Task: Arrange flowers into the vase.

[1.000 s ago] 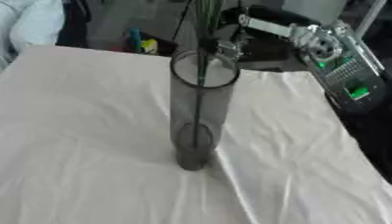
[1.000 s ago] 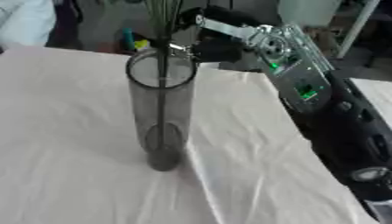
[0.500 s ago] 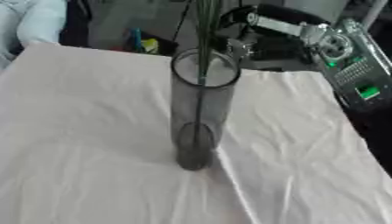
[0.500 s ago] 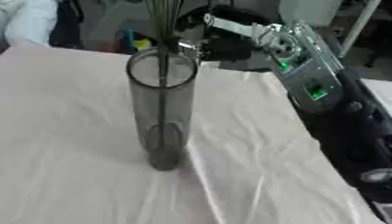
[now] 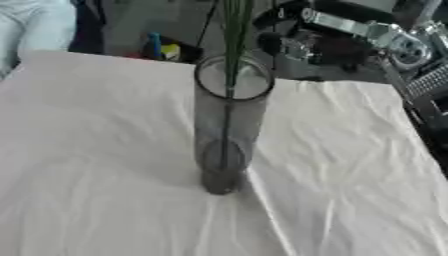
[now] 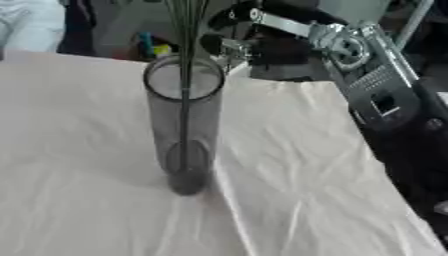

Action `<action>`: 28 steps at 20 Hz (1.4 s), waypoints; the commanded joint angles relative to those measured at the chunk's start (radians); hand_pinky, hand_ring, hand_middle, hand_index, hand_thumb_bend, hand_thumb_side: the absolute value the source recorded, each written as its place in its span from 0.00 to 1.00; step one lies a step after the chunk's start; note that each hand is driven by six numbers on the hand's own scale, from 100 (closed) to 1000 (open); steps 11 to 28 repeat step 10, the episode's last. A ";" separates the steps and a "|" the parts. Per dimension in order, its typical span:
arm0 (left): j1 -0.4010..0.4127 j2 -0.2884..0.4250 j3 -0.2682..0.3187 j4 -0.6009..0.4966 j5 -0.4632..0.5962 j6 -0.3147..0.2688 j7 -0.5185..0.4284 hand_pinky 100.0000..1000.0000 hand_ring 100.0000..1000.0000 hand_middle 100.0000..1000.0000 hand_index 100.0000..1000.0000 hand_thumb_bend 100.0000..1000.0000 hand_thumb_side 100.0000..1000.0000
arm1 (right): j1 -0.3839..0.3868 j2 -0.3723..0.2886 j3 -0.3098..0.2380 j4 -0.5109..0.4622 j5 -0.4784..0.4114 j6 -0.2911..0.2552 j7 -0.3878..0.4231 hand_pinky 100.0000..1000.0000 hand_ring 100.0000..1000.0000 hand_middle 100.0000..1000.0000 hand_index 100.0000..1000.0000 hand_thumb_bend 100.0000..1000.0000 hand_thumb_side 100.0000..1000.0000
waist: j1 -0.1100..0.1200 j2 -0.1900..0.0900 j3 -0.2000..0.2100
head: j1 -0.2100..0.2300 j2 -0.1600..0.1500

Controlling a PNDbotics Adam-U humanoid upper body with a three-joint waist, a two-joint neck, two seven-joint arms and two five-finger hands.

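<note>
A tall, clear, dark-tinted glass vase (image 5: 226, 125) stands upright on the white tablecloth (image 5: 96, 150). Thin green flower stems (image 5: 233, 35) stand in it and run up out of the top of the view, so the blooms are hidden. My right hand (image 6: 229, 45) comes in from the upper right and hovers just behind and to the right of the vase's rim, apart from the stems. Its grasp is open and empty. My left hand shows in no view.
My right arm (image 6: 372, 95), black and silver, runs down the right side over the table's right edge. Beyond the far edge lie small blue and yellow objects (image 5: 162, 50). Pale fabric (image 5: 35, 25) shows at the upper left. The cloth is creased.
My right hand has drawn back to the right, away from the stems at the vase's rim. The vase and stems stay where they were.
</note>
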 commanded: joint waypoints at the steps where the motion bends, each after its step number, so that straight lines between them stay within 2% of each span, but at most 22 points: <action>1: -0.008 0.021 0.013 -0.018 -0.002 -0.003 0.002 0.70 0.84 0.90 0.95 0.00 1.00 | 0.003 -0.051 -0.035 -0.050 -0.015 0.003 -0.010 0.74 0.94 0.84 0.92 0.24 1.00 | 0.010 -0.001 -0.002 | 0.005 -0.005; 7: -0.005 0.022 0.017 -0.018 -0.005 -0.005 0.006 0.70 0.84 0.90 0.95 0.00 1.00 | 0.056 -0.070 -0.100 -0.131 -0.029 0.015 -0.065 0.71 0.93 0.83 0.91 0.17 1.00 | 0.015 0.003 -0.007 | 0.008 -0.004; 8: -0.004 0.022 0.018 -0.018 -0.005 -0.006 0.007 0.70 0.84 0.90 0.95 0.00 1.00 | 0.065 -0.070 -0.114 -0.146 -0.033 0.022 -0.083 0.70 0.93 0.83 0.91 0.14 1.00 | 0.016 0.003 -0.008 | 0.008 -0.004; 9: -0.004 0.022 0.018 -0.018 -0.006 -0.006 0.008 0.70 0.84 0.90 0.95 0.00 1.00 | 0.074 -0.068 -0.129 -0.161 -0.037 0.031 -0.105 0.68 0.92 0.82 0.90 0.05 1.00 | 0.017 0.004 -0.009 | 0.009 -0.004; 10: -0.004 0.022 0.018 -0.018 -0.006 -0.006 0.008 0.70 0.84 0.90 0.95 0.00 1.00 | 0.083 -0.066 -0.142 -0.177 -0.039 0.042 -0.131 0.67 0.91 0.81 0.89 0.00 1.00 | 0.018 0.005 -0.010 | 0.009 -0.004; 28: -0.004 0.022 0.018 -0.018 -0.006 -0.006 0.008 0.70 0.84 0.90 0.95 0.00 1.00 | 0.083 -0.066 -0.142 -0.177 -0.039 0.042 -0.131 0.67 0.91 0.81 0.89 0.00 1.00 | 0.018 0.005 -0.010 | 0.009 -0.004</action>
